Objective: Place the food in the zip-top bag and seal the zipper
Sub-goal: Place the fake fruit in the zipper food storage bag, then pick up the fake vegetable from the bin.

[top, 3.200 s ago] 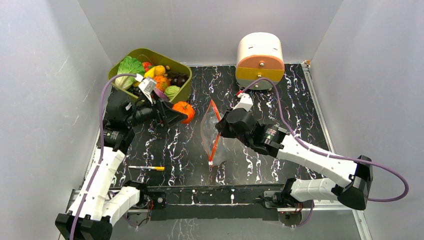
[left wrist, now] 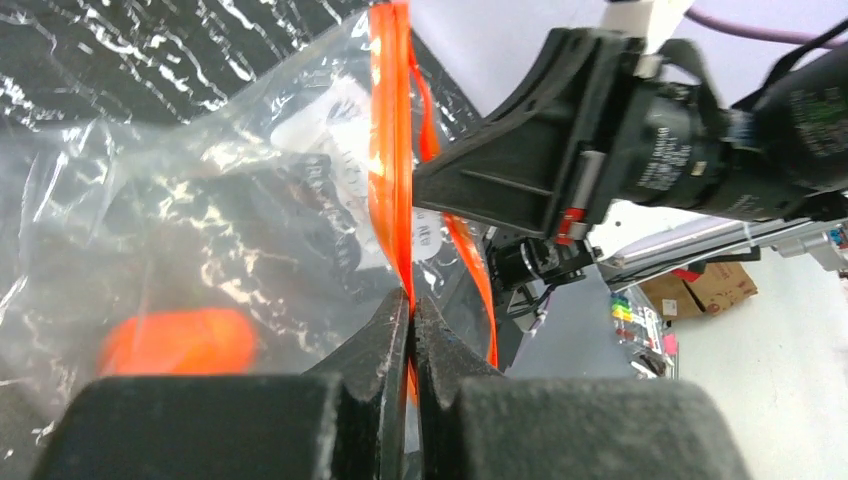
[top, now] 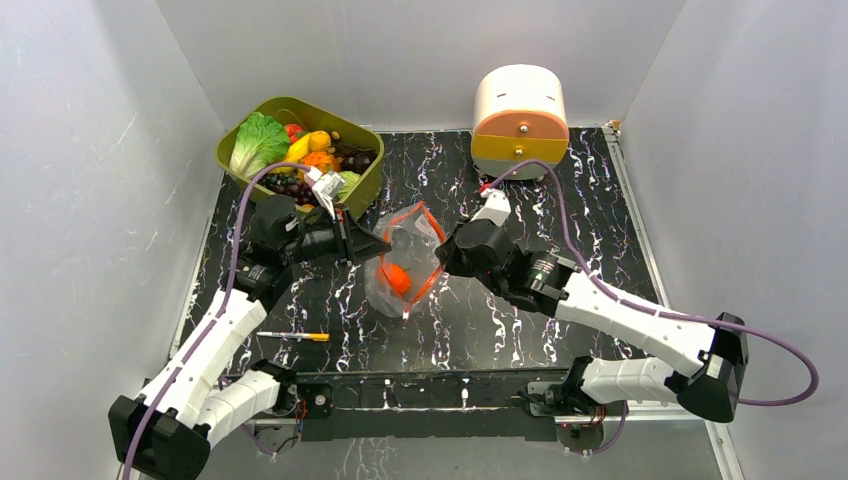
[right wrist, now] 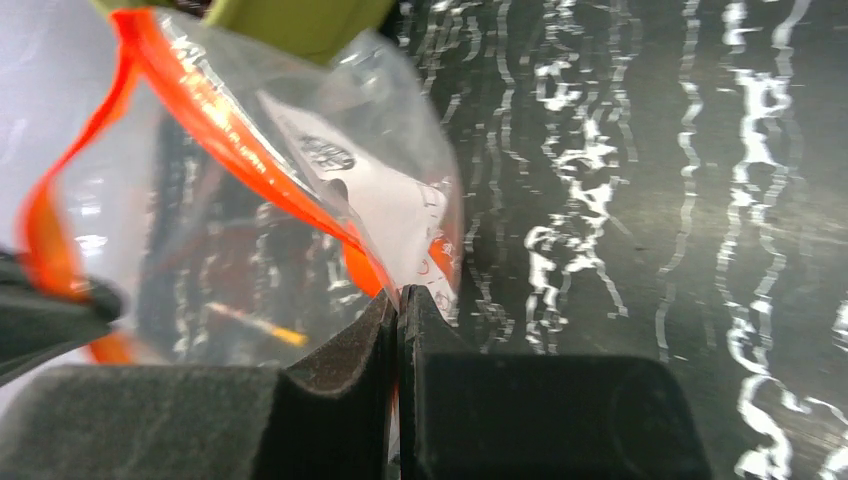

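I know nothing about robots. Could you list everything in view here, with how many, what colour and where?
zip-top bag: one, clear, mid-table, mouth open between the arms
zipper: one, red-orange, along the bag's mouth
orange piece: one, orange, inside the bag
bin: one, olive green, far left corner
toy food: a pile too jumbled to count, green, orange, yellow, red, purple, in the bin
pen: one, yellow-tipped, near left
rounded box: one, cream with orange front, far edge
table: one, black with white veins
left gripper: one, black, pinching the bag's mouth
right gripper: one, black, pinching the opposite edge
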